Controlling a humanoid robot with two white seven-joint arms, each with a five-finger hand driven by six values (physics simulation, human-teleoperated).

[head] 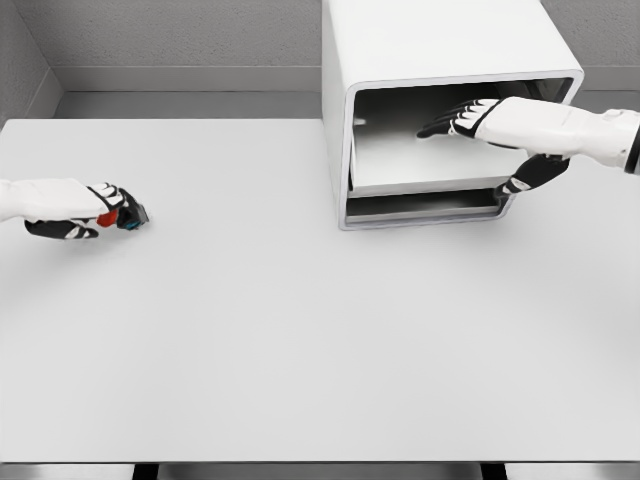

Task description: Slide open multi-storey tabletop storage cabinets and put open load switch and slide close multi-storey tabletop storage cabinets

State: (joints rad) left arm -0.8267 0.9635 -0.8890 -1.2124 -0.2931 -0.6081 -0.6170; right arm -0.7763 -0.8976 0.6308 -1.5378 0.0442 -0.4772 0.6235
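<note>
fingers (120, 208) of left hand (95, 212) clasp one load switch (131, 216).

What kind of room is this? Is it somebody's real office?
Probably not real: it looks like a computer-made test room for a robot. There is just a plain white table, a white cabinet with drawers on it, and bare grey walls. The left hand holds a small switch; the right hand reaches into the cabinet.

A single head-mounted view looks steeply down and forward across the plain white rectangular tabletop (300, 340), its near edge at the bottom; the boxy white storage cabinet (440, 45) stands far right, cropped by the top edge.
</note>
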